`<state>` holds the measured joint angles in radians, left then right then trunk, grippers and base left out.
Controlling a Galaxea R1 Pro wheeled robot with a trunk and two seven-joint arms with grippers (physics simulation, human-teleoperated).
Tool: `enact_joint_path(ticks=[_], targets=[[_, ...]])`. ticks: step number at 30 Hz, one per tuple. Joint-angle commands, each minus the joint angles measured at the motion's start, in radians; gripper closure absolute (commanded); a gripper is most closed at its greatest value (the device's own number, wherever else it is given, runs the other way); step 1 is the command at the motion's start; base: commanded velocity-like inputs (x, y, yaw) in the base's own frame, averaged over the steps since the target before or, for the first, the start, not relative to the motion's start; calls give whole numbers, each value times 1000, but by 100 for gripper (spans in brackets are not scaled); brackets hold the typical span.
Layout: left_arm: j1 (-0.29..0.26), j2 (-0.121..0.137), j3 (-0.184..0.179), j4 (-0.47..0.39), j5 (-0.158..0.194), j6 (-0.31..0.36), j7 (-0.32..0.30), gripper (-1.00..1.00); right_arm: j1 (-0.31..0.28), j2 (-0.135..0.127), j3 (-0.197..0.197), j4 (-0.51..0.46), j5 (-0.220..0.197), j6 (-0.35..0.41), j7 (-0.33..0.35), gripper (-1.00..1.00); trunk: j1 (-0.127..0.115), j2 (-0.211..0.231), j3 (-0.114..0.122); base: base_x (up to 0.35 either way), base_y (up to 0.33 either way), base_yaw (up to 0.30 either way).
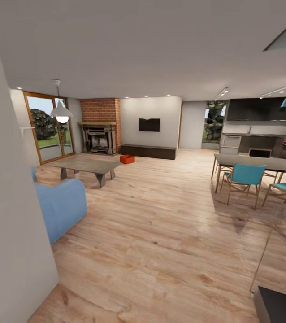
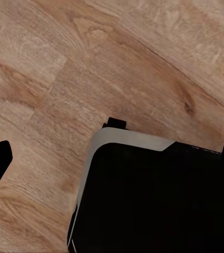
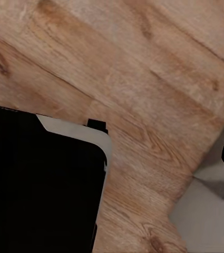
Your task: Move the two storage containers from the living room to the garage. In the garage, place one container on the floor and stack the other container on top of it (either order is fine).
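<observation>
One orange-red storage container [image 1: 127,159], boxy and smooth-walled, sits far across the living room's pale wood planks [image 1: 170,233] near the brick fireplace [image 1: 100,125]. My wrist views show planks and my dark base [image 2: 154,200]; how my jaws stand, I cannot tell.

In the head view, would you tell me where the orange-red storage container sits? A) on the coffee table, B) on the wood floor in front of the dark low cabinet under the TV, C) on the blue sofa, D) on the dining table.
B: the storage container rests on the wood floor, just before the low cabinet beneath the TV.
</observation>
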<state>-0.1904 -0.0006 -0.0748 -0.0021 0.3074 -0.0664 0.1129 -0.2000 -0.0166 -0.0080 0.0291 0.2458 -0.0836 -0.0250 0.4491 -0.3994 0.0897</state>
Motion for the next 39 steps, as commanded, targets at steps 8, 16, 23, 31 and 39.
enact_joint_path(ticks=[8, 16, 23, 31, 39], targets=[[0, -1, -8, 1, 7, -9, 2, -100, -1, 2, -4, 3, 6, -9, -3, -100, 1, -1, 0, 322, 0, 2], [-1, -1, -8, 1, 7, -9, 2, -100, -1, 2, -3, 3, 6, -10, -3, -100, 1, -1, 0, 322, 0, 0], [0, -1, -8, 1, 7, -8, 2, -100, -1, 2, -3, 3, 6, -10, -3, -100, 1, -1, 0, 322, 0, 0], [0, -1, -8, 1, 8, -4, 2, -100, -1, 3, -3, 3, 6, -10, -3, -100, 1, -1, 0, 322, 0, 0], [-1, -1, -8, 1, 7, -4, 2, -100, -1, 3, -3, 3, 6, -10, -3, -100, 1, -1, 0, 322, 0, 0]])
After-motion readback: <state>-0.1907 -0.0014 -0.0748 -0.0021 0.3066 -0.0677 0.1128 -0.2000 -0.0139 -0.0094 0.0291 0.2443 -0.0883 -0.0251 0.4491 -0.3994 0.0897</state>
